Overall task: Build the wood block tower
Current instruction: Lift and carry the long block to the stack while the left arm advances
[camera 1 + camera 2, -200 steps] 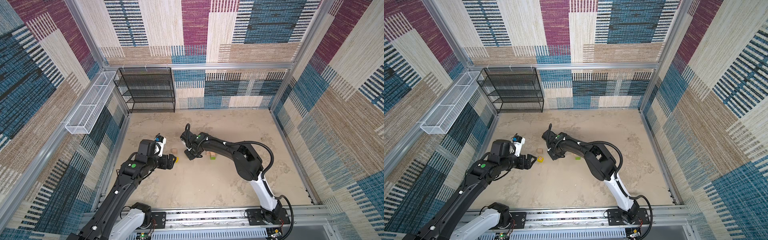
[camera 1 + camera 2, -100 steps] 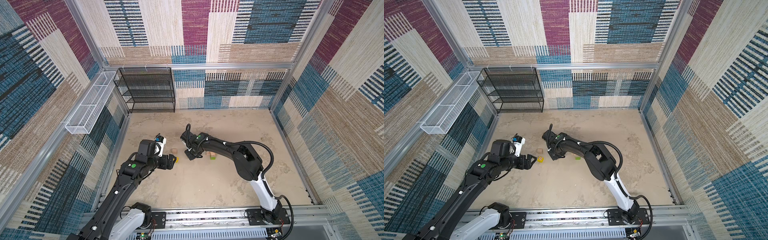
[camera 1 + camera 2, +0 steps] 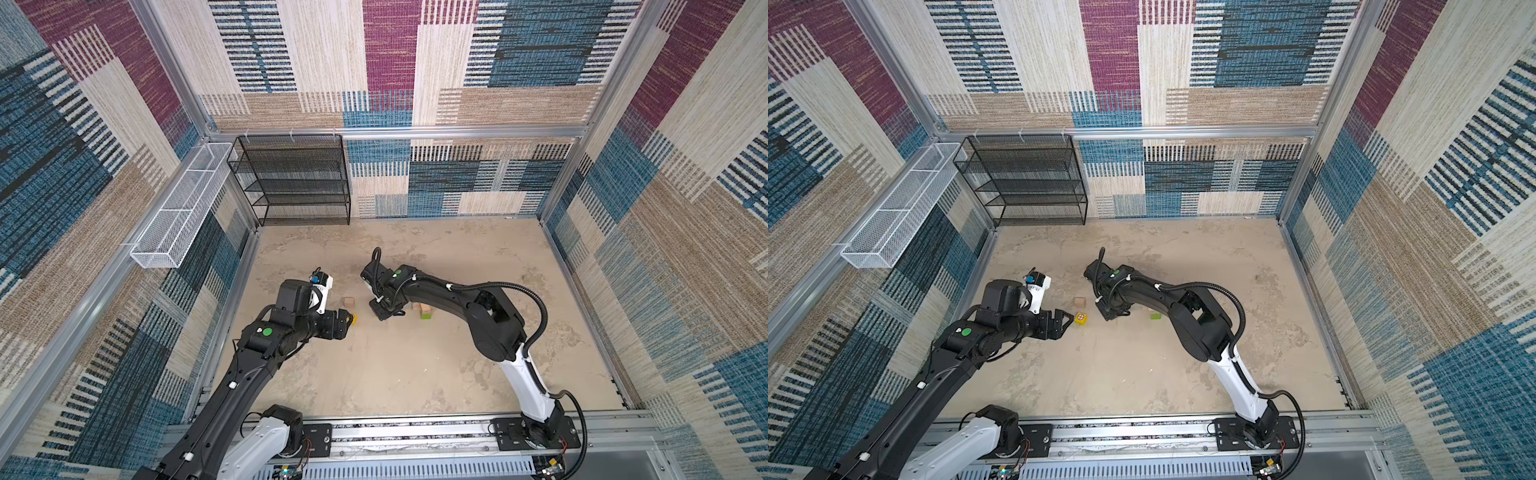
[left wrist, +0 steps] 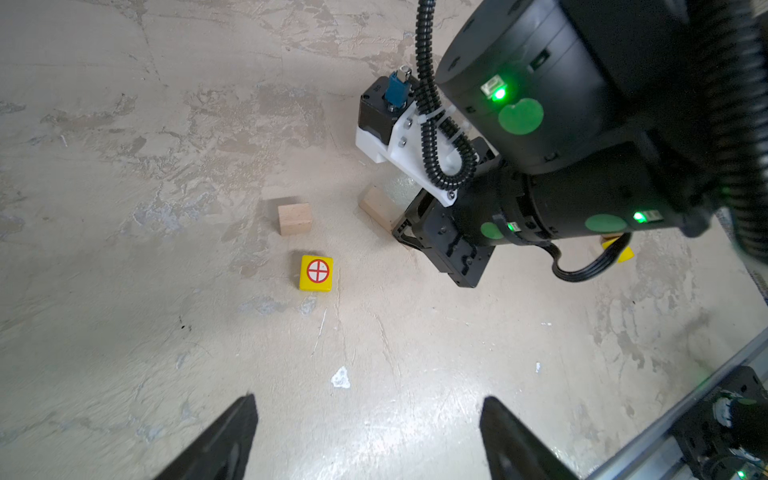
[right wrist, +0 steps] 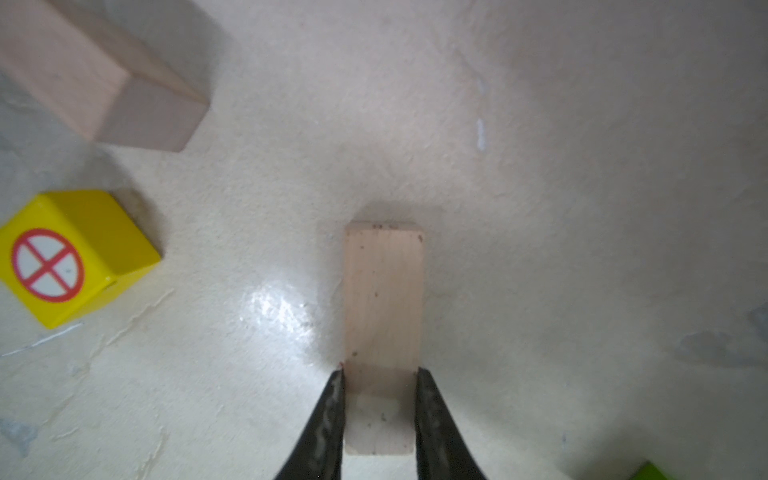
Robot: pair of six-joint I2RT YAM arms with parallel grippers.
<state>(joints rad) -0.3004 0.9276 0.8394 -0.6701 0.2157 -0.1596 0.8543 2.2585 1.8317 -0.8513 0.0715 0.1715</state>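
R gripper [image 5: 379,376] squeezes tan brick [image 5: 382,291] by its end, prob. to lift + stack it. L gripper [image 4: 369,401] is wide open, empty, facing yellow cube [image 4: 316,272].

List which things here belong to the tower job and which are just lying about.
Job:
- held tan brick
- loose tan block
- red-marked yellow cube
- green block
- yellow piece

Lying about:
- black wire shelf
- white wire basket
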